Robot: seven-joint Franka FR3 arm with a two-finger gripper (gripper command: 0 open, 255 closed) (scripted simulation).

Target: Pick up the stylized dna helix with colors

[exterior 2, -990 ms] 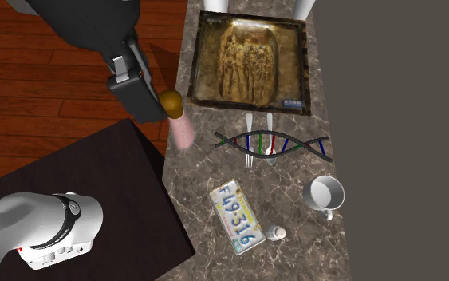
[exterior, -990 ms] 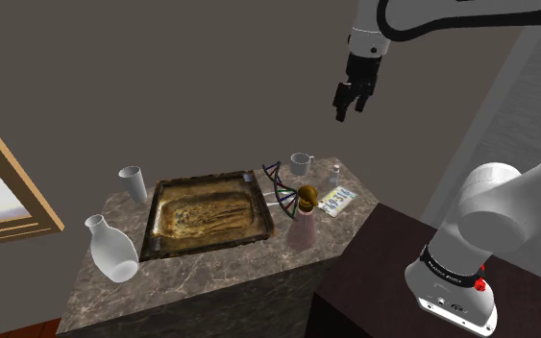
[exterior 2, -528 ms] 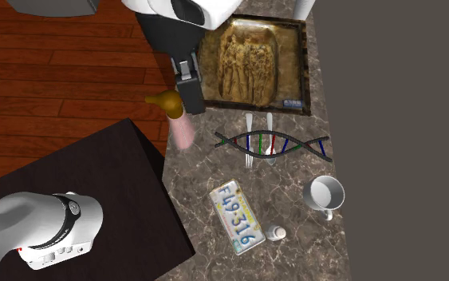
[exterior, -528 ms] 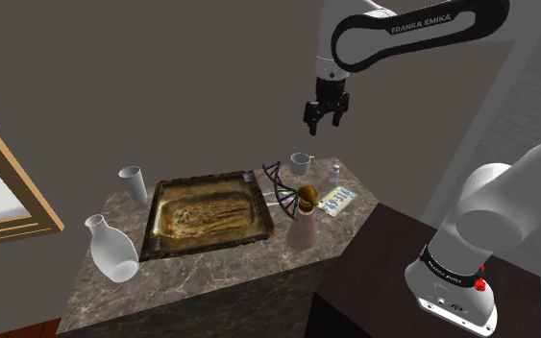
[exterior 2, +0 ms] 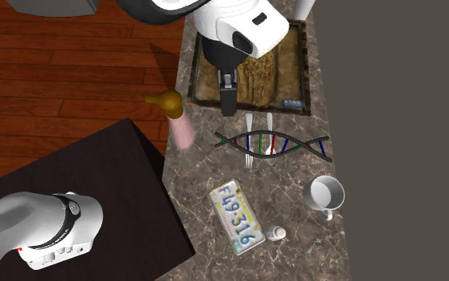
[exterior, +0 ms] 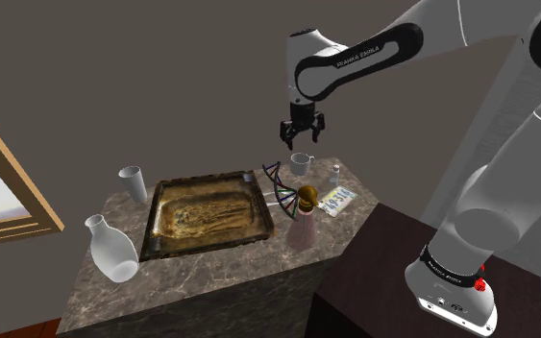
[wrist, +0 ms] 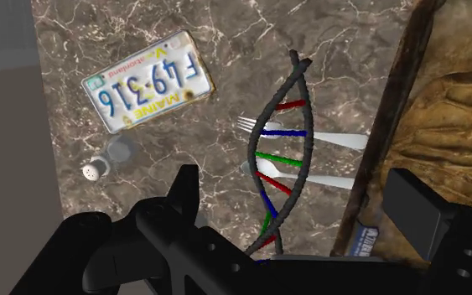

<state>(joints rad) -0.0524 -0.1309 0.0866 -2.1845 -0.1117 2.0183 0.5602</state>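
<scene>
Open gripper (exterior: 300,132) hovering above the helix (wrist: 277,157) on a marble counter (wrist: 242,50); best to descend centred over the middle rungs, fingers (wrist: 185,197) straddling both strands.

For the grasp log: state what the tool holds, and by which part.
Nothing. The open tool hangs above the DNA helix, touching nothing.

The arm (exterior: 494,163) has white rounded shells w/ dark grey joint rings. One link carries a dark band w/ white "FRANKA EMIKA" lettering (exterior: 355,56). Near the base is a small red button (exterior: 480,284). The gripper (exterior: 300,140) is all black: boxy body, two blocky fingers (wrist: 185,194).
</scene>
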